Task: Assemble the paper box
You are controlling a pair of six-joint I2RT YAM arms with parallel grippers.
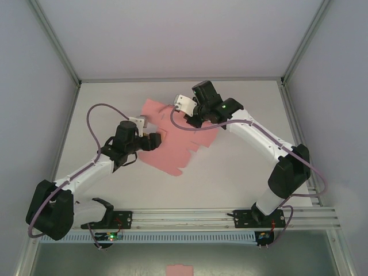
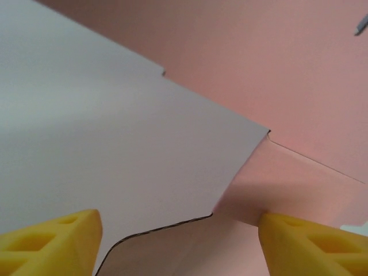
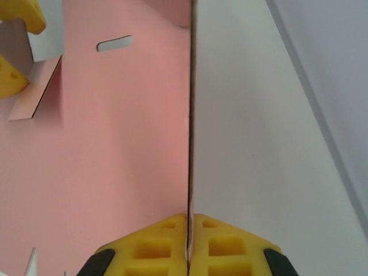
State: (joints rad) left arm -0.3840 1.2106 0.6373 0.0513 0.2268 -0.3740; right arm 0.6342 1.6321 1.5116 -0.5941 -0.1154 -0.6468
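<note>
The paper box point(image 1: 179, 150) lies as a mostly flat pink cut-out sheet in the middle of the bench point(image 1: 247, 167), between the two arms. The right gripper point(image 3: 188, 253) is clamped on one panel and holds it up on edge. In the right wrist view the card runs as a thin vertical line up from the closed yellow fingers, with a small slot point(image 3: 114, 43) in the flat part at the upper left. The left gripper point(image 2: 178, 247) has its jaws apart with a lifted side flap between them, and I cannot tell whether either finger presses it.

The risks, as I judge them:
- **Slipping or crumpling:** the right grip bites only the edge of thin card, so a pull could slip it free or crumple it.
- **A wrong crease:** if the left jaws close off the fold line, the flap may crease in the wrong place.
- **Tearing or dragging:** both arms tugging apart could tear the sheet or drag it across the bench.
</note>
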